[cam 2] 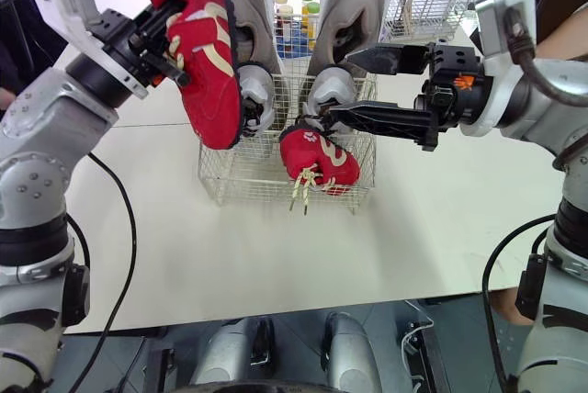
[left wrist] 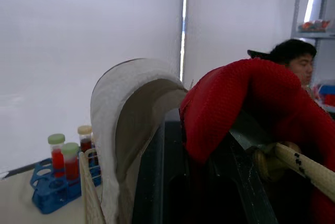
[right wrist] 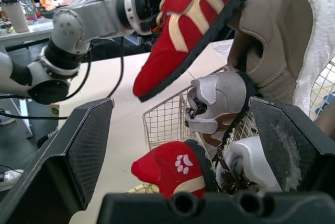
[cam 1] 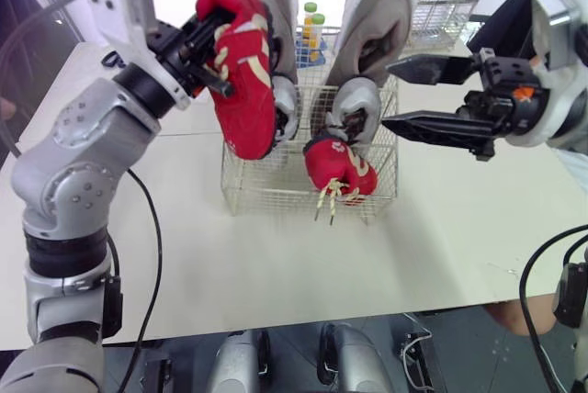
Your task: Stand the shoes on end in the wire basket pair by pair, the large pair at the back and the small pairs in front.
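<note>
The left gripper (cam 1: 213,44) was clamped on a red shoe (cam 1: 246,90) by its laced upper, holding it toe-down in the air above the left side of the basket (cam 1: 276,198), while the right gripper (cam 1: 388,95) hung spread wide and empty just beside the basket's right side. The second red shoe (cam 1: 335,165) sat in the front right, laces poking through the wire, ahead of the grey pair (cam 1: 355,104) and the white pair (cam 1: 377,16) at the back. The held shoe looked light, with a soft, yielding upper and a stiffer sole, so a pinch at the collar or heel should serve best, minding the loose laces
</note>
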Tool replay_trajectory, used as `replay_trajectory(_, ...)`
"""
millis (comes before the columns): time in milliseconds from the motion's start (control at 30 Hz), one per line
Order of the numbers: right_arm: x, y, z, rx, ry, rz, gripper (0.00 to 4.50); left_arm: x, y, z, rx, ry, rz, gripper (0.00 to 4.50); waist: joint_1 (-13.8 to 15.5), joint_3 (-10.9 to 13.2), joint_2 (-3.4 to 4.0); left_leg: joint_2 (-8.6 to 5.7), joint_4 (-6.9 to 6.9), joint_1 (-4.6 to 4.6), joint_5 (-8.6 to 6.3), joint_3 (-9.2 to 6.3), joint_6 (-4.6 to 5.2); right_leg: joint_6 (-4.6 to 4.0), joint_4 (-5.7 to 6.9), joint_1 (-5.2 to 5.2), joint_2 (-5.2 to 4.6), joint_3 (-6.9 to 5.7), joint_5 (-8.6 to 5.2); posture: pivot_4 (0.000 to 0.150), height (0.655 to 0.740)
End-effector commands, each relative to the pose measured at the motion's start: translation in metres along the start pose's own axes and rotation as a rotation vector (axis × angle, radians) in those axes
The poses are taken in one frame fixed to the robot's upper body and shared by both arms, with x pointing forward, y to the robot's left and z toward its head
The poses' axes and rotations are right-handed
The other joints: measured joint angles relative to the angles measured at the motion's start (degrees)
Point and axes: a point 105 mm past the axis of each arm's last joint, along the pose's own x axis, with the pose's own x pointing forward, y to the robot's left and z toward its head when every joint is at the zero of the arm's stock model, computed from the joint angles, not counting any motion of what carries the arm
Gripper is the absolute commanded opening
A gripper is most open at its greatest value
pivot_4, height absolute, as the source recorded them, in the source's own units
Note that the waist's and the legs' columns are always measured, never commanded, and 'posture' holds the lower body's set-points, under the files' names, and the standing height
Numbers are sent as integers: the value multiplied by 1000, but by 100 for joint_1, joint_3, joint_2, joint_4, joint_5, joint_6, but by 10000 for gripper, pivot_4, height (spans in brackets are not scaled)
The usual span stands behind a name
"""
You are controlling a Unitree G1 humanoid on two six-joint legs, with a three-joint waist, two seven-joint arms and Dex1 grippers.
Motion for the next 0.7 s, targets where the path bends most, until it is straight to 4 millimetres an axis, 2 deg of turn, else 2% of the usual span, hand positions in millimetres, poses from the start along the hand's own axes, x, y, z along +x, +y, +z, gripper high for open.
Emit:
replay_trajectory(33,-5,7,10,-45,-11,-14,45000,-5,-14,-9,85,1,-3,550,4,-1,2,2,9,0,-4,-3,7,0,-1,6,-1,-2,0,1500,7400)
replay_trajectory(267,-2,9,10,-34,-11,-9,45000,-15,-22,-30,253,-95,61,550,7,-1,2,-4,34,-5,-26,-3,43,-1,-24,26,-13,1,0,1500,7400)
replay_trajectory(433,3,11,10,-29,-11,9,45000,-13,-27,-39,351,-198,94,550,7,-2,2,-2,33,-4,-27,-3,44,-2,-23,26,-14,-1,1,1500,7400)
replay_trajectory(567,4,12,12,-28,-9,18,45000,-10,-37,-52,371,-209,56,550,14,-2,3,-2,35,-4,-31,-4,52,-3,-22,26,-16,-1,1,1500,7400)
replay_trajectory(700,6,12,12,-27,-2,17,45000,-20,-35,-66,444,-234,78,550,11,-5,7,-2,36,-4,-43,-4,72,-2,-22,26,-21,-2,1,1500,7400)
